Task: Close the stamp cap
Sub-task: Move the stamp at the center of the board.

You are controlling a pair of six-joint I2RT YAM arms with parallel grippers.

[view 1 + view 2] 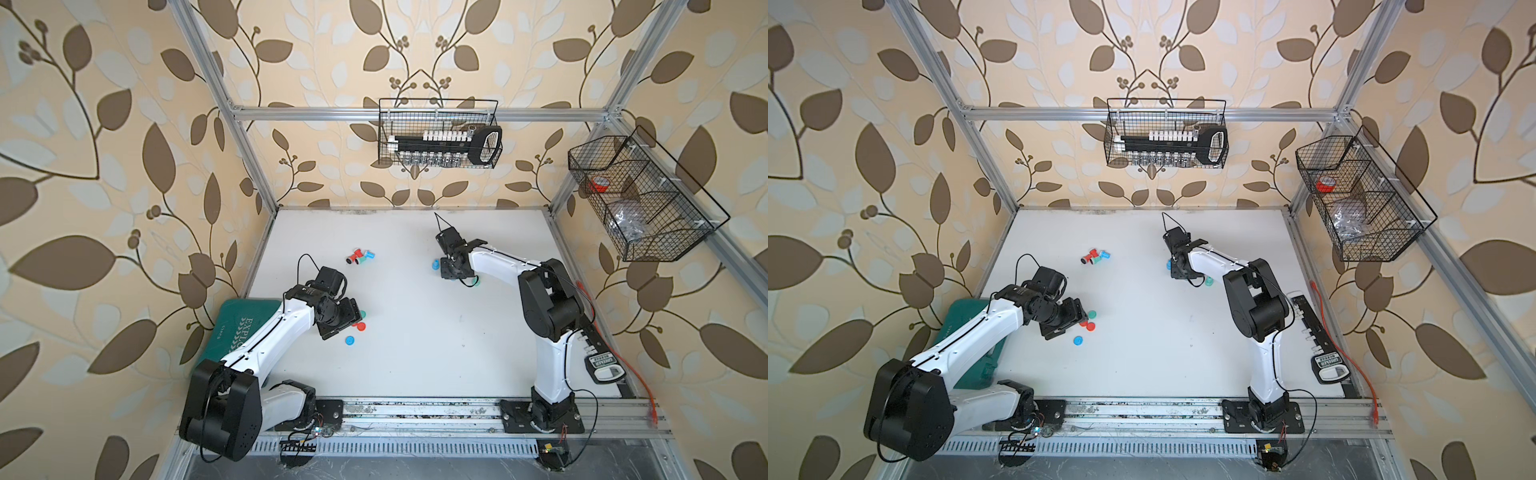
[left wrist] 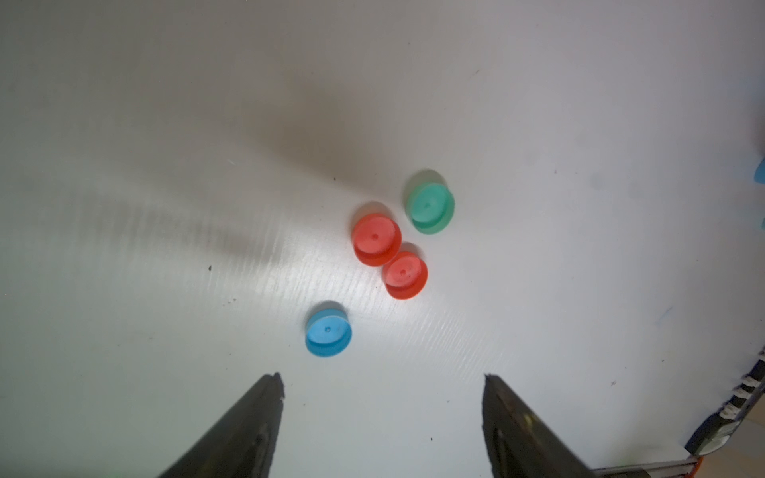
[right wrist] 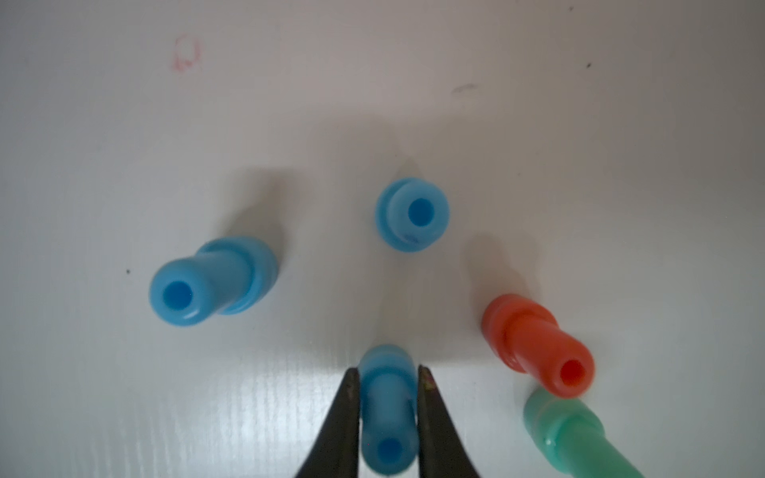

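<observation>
Four round, smooth plastic stamp caps lie loose on the matte white worktop [image 2: 165, 124] ahead of my left end effector [image 2: 383, 378]. They are a green cap [image 2: 430, 207], one red cap [image 2: 376, 239] touching a second red cap [image 2: 405, 274], and a blue cap [image 2: 328, 333] set apart, nearest the dark tapered fingers [image 2: 248, 426]. Each is a shallow open cup, hollow side up, with a small dimple at its centre. That end effector is spread wide, with nothing between its fingers.

My right end effector [image 3: 388, 372] flanks a glossy blue plastic stamp [image 3: 387, 414], which has a hollow-bored stem widening to a collar at the worktop. The black fingertips sit close against the stem — I cannot tell whether they pinch it or stand just clear.

A second blue stamp [image 3: 211, 281] and a third blue stamp [image 3: 412, 215] stand nearby, each apart from the others. A red stamp [image 3: 536, 343] and a green stamp [image 3: 571, 434] of the same shape stand close together. In both top views the caps lie well apart from these stamps.
</observation>
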